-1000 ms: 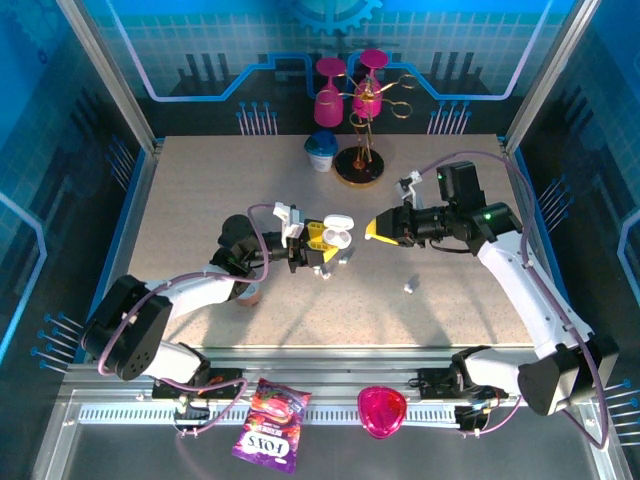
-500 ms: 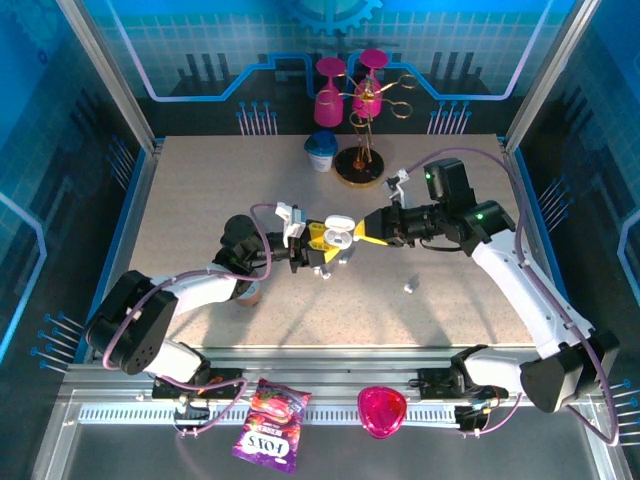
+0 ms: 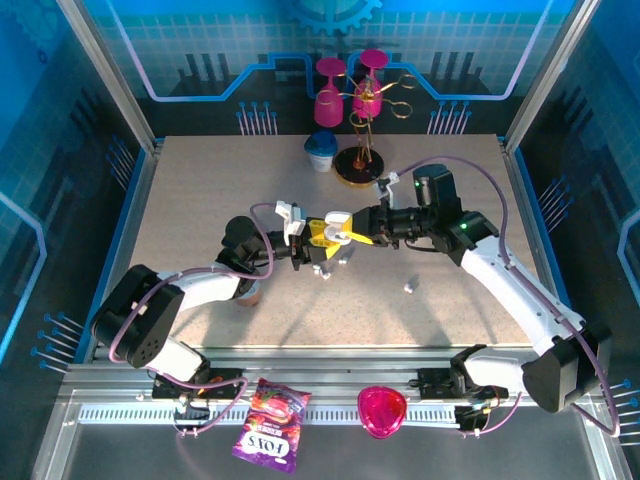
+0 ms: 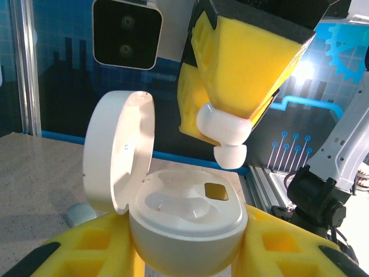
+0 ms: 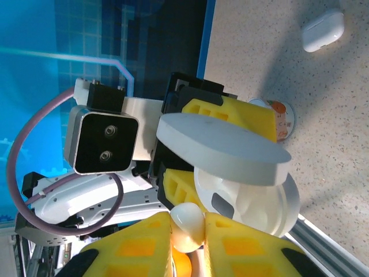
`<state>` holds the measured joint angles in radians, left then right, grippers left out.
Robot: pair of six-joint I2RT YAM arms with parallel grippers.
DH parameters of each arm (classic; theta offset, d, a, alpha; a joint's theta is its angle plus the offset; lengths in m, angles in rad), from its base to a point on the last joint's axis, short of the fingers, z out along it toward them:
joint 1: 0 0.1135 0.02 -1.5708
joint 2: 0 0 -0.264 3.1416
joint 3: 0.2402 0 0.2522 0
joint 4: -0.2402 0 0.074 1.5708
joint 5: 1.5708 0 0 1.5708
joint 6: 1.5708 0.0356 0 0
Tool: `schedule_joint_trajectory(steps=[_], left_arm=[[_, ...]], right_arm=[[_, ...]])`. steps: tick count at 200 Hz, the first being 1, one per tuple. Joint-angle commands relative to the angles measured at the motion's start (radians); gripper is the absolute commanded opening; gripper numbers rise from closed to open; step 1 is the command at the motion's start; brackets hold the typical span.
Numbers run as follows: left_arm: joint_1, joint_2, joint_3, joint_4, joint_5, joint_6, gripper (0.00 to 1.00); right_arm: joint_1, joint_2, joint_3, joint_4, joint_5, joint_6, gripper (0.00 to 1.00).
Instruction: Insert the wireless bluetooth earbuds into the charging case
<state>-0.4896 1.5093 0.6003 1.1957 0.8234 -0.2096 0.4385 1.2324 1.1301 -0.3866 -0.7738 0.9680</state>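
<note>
My left gripper [image 3: 326, 240] is shut on the white charging case [image 4: 187, 228], its yellow pads on both sides of the body. The case's lid [image 4: 118, 153] stands open and both sockets look empty. My right gripper [image 5: 188, 224] is shut on one white earbud [image 5: 187, 228]. In the left wrist view that earbud [image 4: 223, 134] hangs just above the right side of the open case, apart from it, under the right gripper's yellow fingers [image 4: 248, 63]. From above, the two grippers meet tip to tip at mid-table, with the right gripper [image 3: 354, 236] over the case [image 3: 338, 228].
A second, closed white case [image 5: 323, 29] lies on the table. A small pale object [image 3: 409, 287] lies on the table right of centre. A small cup [image 3: 250, 293] sits by the left arm. A blue-white cup [image 3: 321, 152] and a glass rack [image 3: 360, 110] stand at the back.
My right gripper has moved left with the earbud, from a gap away to just over the open case. The left gripper has kept the case nearly still.
</note>
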Motion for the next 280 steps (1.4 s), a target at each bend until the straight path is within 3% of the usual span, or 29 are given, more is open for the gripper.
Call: schedule_joint_trajectory(steps=[1,40,127,227,280], left_arm=[[-0.009,0.014,0.031,0.061,-0.007,-0.002,0.23],[-0.008,0.000,0.032,0.058,0.004,-0.003,0.23],[-0.006,-0.035,0.033,0.018,0.072,-0.038,0.23],[-0.008,-0.009,0.030,0.047,0.026,0.006,0.23],[-0.008,-0.013,0.029,0.035,0.009,0.029,0.23]], right_arm=[[0.014,-0.026,-0.008,0.040,0.009,0.023,0.17],[0.007,-0.026,0.001,-0.004,0.010,-0.019,0.17],[-0.014,0.032,0.140,-0.312,0.004,-0.281,0.18],[0.072,0.065,0.112,-0.073,0.023,-0.127,0.17],[0.097,0.082,0.136,-0.131,0.112,-0.157,0.16]])
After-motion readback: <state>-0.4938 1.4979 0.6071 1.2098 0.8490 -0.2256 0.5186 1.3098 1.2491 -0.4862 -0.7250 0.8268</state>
